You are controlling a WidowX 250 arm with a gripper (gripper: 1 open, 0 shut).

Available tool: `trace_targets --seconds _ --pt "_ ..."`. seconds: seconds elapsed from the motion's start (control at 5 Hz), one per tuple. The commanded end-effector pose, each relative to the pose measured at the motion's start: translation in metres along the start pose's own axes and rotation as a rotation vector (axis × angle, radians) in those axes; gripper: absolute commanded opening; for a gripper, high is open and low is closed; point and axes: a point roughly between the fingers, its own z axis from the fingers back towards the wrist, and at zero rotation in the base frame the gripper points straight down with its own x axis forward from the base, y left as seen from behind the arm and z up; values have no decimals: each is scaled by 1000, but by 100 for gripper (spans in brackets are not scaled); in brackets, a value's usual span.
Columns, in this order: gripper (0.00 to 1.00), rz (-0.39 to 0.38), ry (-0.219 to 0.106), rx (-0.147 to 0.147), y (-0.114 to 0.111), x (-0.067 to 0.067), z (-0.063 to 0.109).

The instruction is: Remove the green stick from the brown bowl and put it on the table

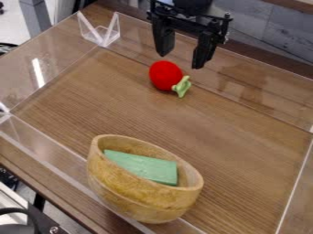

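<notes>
The green stick (143,167), a flat light green block, lies inside the brown bowl (145,194) near the front of the table (221,137). My gripper (181,55) hangs at the back, high above the tabletop, with its two black fingers spread apart and nothing between them. It is far from the bowl, just above and behind a red round toy.
A red round toy (167,75) with a small green leaf piece (184,88) sits under the gripper. Low clear acrylic walls (37,73) border the table, with a clear bracket (101,32) at the back left corner.
</notes>
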Motion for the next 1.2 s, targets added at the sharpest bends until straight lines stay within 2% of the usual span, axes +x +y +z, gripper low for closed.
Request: trace_targets --seconds 0.0,0.2,0.4,0.8,1.0 --pt "100 -100 28 1 0 -10 -12" --pt "100 -231 50 2 -4 -24 -17" --pt "100 -418 40 12 -4 -42 -20" --pt "100 -918 45 23 -9 -85 -35" --pt "100 -1079 53 36 -14 -103 -39"
